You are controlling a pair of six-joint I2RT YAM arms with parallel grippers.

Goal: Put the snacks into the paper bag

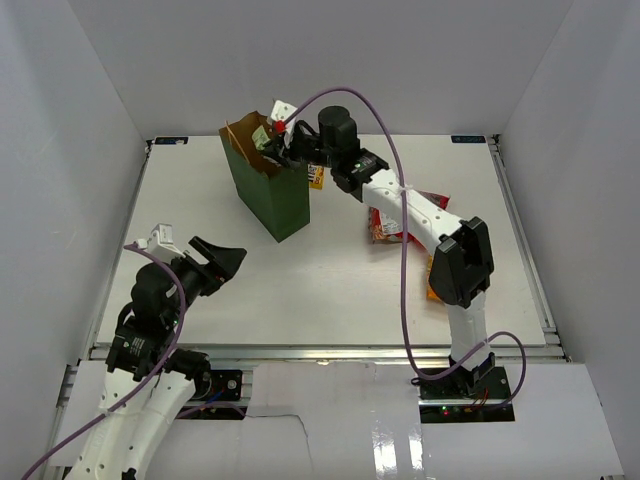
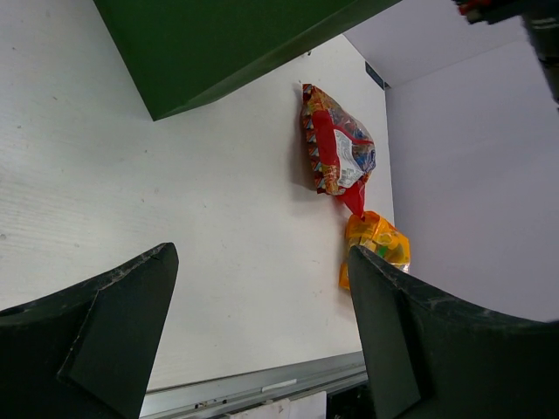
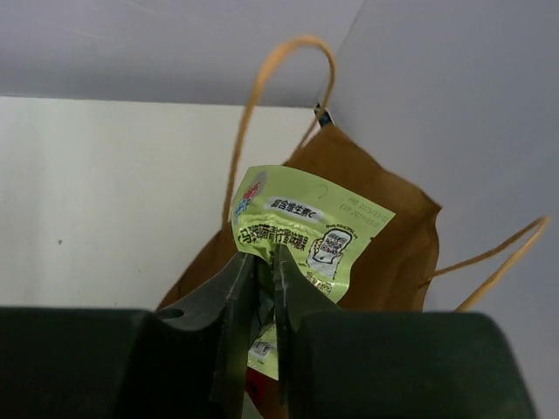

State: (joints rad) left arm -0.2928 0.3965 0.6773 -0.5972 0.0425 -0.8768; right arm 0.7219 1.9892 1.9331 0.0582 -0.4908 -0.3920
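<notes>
My right hand is opening to let go of the green packet over the paper bag by the far edge of the counter, so I should let it drop inside.

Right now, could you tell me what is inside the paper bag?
At the mouth of the paper bag, the right gripper is releasing a green packet, brown lining behind it. The packet and fingers cover the bag's depths, so anything already lying there cannot be seen.
</notes>
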